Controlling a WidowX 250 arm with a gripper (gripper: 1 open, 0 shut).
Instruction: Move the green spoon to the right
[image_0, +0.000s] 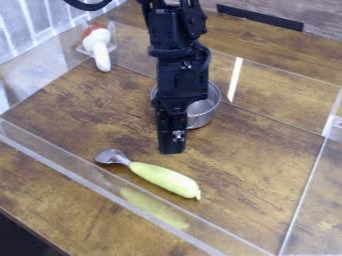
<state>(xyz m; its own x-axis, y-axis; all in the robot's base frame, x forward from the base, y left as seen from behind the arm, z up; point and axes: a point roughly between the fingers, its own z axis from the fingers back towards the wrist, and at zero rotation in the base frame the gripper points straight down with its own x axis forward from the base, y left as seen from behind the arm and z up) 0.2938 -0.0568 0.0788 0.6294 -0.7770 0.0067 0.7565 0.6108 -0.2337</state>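
The green spoon (163, 178) lies flat on the wooden table near the front, its yellow-green handle pointing lower right and its metal bowl (110, 157) at the left end. My black gripper (171, 146) points down, just behind the spoon and a little to the right of its middle. Its fingers are shut with nothing between them, and they hang apart from the spoon.
A silver pot (202, 105) stands right behind the arm. At the back left lies a white and red mushroom-like toy (96, 46). Clear acrylic walls (238, 76) ring the work area, with a low front wall (80, 172) just before the spoon.
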